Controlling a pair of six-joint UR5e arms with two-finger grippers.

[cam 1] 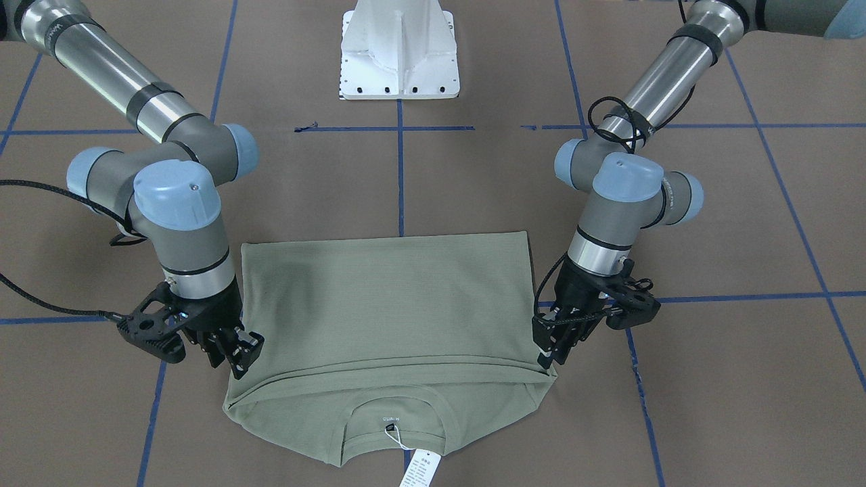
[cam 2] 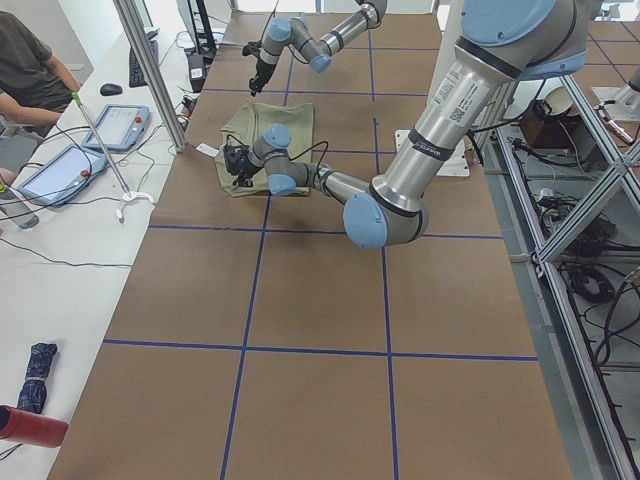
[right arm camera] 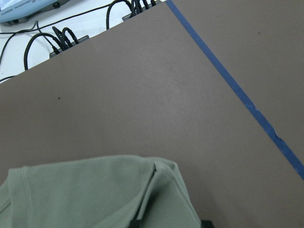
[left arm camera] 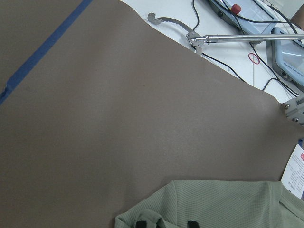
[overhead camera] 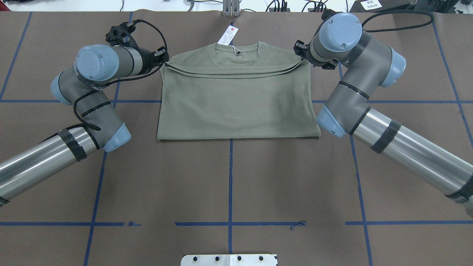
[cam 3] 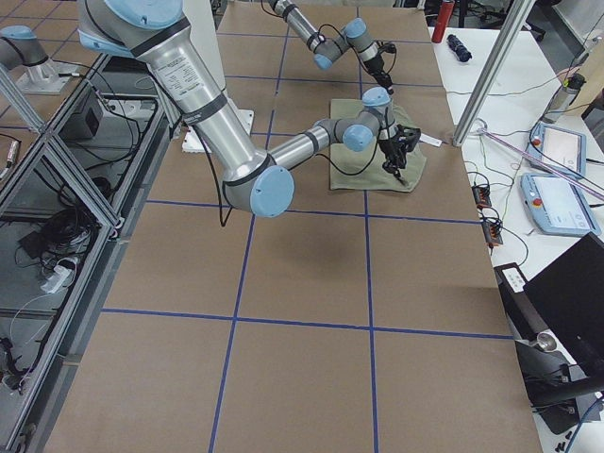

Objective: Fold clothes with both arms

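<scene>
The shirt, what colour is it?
The shirt is sage green; the overhead view shows it best.

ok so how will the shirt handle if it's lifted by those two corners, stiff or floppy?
Likely floppy: the shirt's folded edge bows between the corners at the left gripper and right gripper. Probably light, since the thin knit lies flat in layers. The hang tag may dangle loose.
</scene>
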